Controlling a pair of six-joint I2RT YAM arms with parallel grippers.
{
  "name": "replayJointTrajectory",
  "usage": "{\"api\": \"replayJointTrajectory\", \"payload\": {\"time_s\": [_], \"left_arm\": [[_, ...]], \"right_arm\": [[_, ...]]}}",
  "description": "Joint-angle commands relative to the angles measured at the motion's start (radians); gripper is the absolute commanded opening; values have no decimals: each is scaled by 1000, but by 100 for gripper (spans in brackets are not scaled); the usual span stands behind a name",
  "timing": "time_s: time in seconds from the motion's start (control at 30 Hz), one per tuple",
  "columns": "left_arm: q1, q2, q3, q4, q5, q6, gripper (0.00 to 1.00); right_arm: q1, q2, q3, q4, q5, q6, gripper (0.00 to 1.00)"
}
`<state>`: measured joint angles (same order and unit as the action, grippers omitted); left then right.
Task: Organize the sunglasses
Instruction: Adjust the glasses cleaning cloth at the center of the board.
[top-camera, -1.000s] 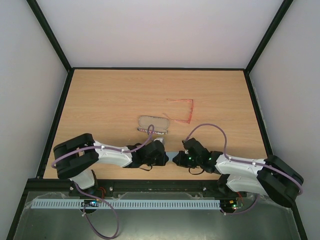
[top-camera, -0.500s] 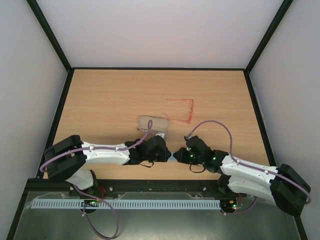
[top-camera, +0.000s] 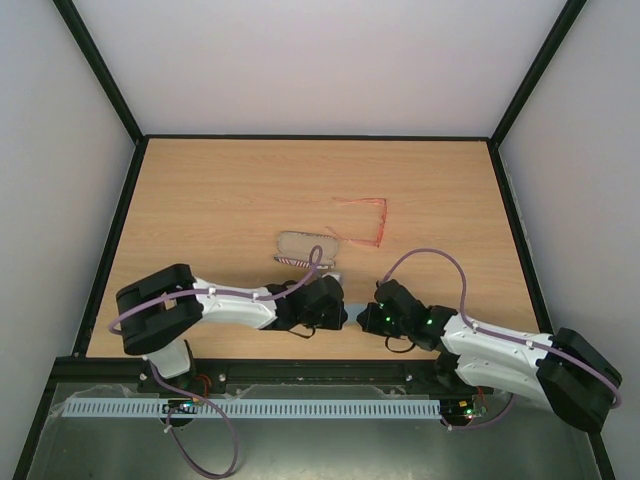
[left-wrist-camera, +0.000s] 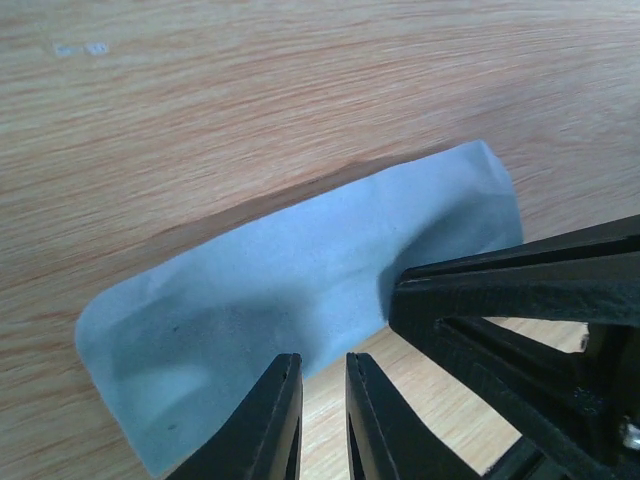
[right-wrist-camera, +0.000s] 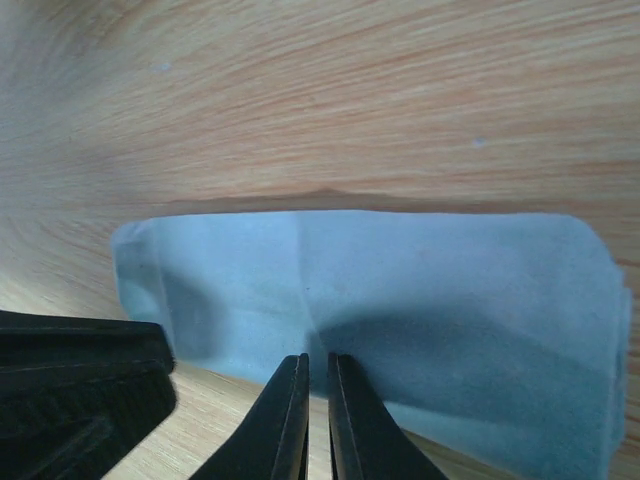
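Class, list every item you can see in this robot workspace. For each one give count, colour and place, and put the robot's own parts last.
sunglasses: one, thin red wire frame, on the table just right of centre
case: one, oblong, grey-brown with a striped near edge, left of the sunglasses
cloth: one, light blue, near the table's front edge, lying between the two pincers
table: one, light wood with a black rim
left arm: one, white and black with a purple cable, reaching in from the near left
right arm: one, white and black with a purple cable, reaching in from the near right
left pincer: one, black, slightly open at the cloth
right pincer: one, black, nearly shut over the cloth
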<state>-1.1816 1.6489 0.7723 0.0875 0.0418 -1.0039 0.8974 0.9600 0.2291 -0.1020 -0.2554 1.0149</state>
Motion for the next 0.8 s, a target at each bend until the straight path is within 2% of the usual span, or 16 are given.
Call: {"api": "replayJointTrajectory", "payload": {"time_s": [0.0, 0.17, 0.5, 0.77], "left_arm": [[-6, 38, -8, 37, 13, 5, 15], [-4, 48, -23, 51, 25, 1, 14], [2, -79, -25, -39, -27, 10, 15], [5, -93, -38, -39, -31, 12, 16]], "right_arm": [[7, 37, -29, 11, 42, 19, 10], [8, 29, -29, 2, 38, 22, 10], [6, -118, 66, -207, 135, 24, 10], [7, -116, 28, -197, 136, 55, 10]]}}
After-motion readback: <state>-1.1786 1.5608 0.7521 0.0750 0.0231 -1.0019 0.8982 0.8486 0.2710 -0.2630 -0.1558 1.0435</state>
